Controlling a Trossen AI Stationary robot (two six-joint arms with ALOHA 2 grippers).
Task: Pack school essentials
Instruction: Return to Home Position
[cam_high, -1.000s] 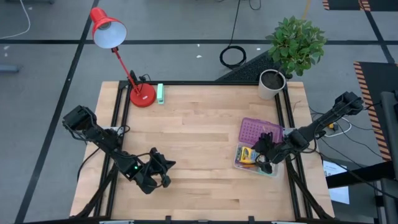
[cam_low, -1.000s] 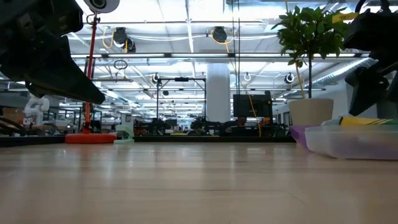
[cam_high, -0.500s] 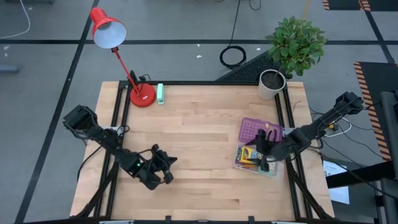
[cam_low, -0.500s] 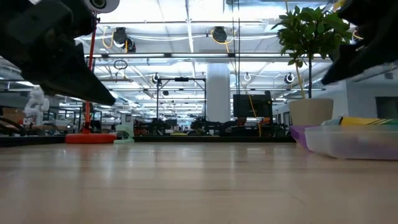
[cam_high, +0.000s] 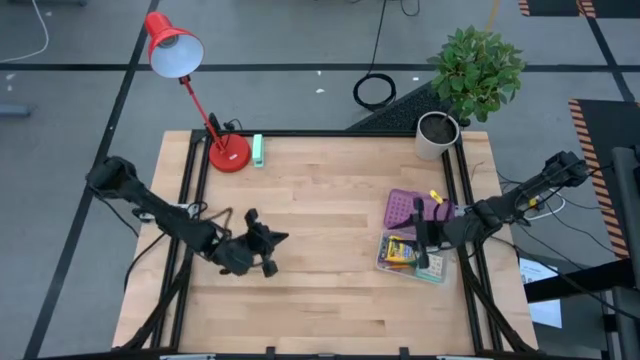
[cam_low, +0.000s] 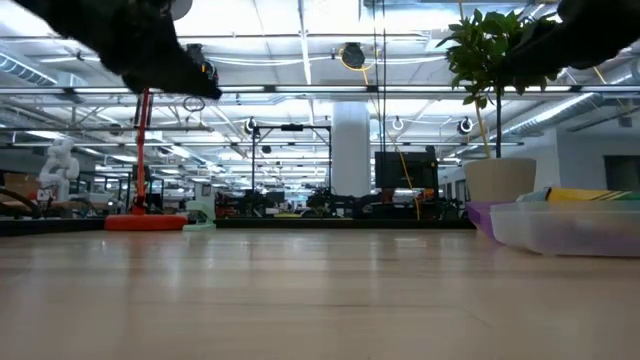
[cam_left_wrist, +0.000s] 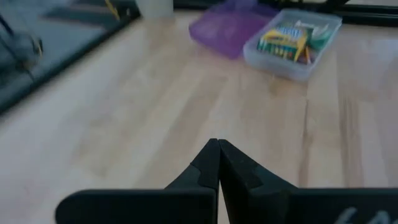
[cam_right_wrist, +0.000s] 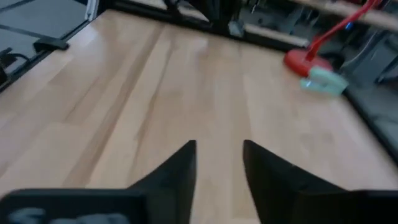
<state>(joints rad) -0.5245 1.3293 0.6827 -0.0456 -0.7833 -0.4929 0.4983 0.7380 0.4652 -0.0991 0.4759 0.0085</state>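
School essentials lay packed in a clear container at the right of the high view's table, the yellow-green crayon box and a few pencils showing through its open top in the left wrist view, with a purple lid lying flat on the wood just above it in the frame. A tiny yellow piece sat at the lid's upper right edge, outside the container. The right gripper hovered over the container, its fingers parted and gripping nothing; the left gripper hung above bare wood at lower centre-left, its fingers pressed together on nothing. The step in hand looked like drawing both arms back, the lid left open. Closing the container well would likely mean taking the lid by a free edge, keeping it level, and lining its corners up with the container's rim before pressing, since the crayon box appeared to stand high and might block the lid from seating. The left arm could steady the container — otherwise the light plastic might slide toward the table's edge.
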